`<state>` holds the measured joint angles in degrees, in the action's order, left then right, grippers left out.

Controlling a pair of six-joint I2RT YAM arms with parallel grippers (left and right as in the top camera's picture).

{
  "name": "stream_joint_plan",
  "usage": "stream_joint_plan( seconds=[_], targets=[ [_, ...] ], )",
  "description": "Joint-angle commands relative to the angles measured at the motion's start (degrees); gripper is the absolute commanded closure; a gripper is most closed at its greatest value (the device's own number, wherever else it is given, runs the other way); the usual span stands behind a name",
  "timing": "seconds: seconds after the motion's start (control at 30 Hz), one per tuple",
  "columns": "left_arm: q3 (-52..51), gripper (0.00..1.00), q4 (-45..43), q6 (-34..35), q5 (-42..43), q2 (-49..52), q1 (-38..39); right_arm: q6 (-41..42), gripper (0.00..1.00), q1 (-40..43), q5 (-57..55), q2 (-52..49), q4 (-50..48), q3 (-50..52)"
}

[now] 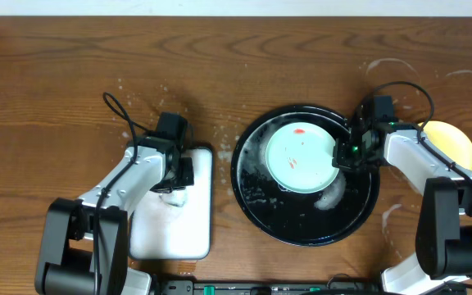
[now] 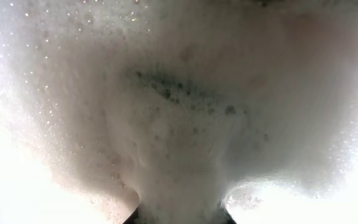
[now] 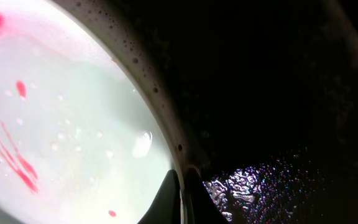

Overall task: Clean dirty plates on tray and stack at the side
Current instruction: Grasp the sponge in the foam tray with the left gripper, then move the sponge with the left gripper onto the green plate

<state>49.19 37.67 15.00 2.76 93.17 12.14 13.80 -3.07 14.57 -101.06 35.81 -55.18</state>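
Nearest, the left fingers (image 1: 177, 184) are closed on what looks like a foam-soaked sponge (image 2: 179, 124) over the white tray (image 1: 170, 233). Beside it lies the black tray (image 1: 301, 233), wet and foamy. In it sits a mint plate (image 1: 300, 157) streaked with red sauce (image 3: 17, 162). The right fingers (image 3: 166, 199) are pressed together at its right rim; whether they nip the rim cannot be told. The plate is probably light, stiff and breakable, and slick with suds. The raised rim is the best hold, and a firm pinch should stop it sliding. The tray's wall stands close beside that rim. Further right, a yellow plate (image 1: 456, 141) rests on the worktop (image 1: 56, 82), half under the right arm.
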Motion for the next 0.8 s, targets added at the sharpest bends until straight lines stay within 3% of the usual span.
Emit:
stream_joint_plan(
  seconds=[0.0,0.2,0.37,0.53,0.77],
  targets=[
    [3.23,0.92,4.63,0.00,0.61,1.40,-0.09,-0.59,0.99,0.42,-3.58,-1.05,0.83,0.92],
    [18.53,0.93,19.19,-0.02,0.63,1.38,0.57,-1.29,0.99,0.42,-3.56,-1.05,-0.55,0.90],
    [27.98,0.93,23.10,0.02,2.05,1.38,3.08,-6.36,0.99,0.33,-3.52,-1.05,-1.77,0.92],
    [32.57,0.93,16.59,0.20,9.88,1.46,8.72,-8.76,0.99,-0.50,-3.52,-1.07,-2.21,0.92],
    [32.61,0.93,2.51,6.86,14.69,6.86,19.69,-8.76,0.99,-3.32,-3.54,-1.07,-3.45,0.92]
  ],
)
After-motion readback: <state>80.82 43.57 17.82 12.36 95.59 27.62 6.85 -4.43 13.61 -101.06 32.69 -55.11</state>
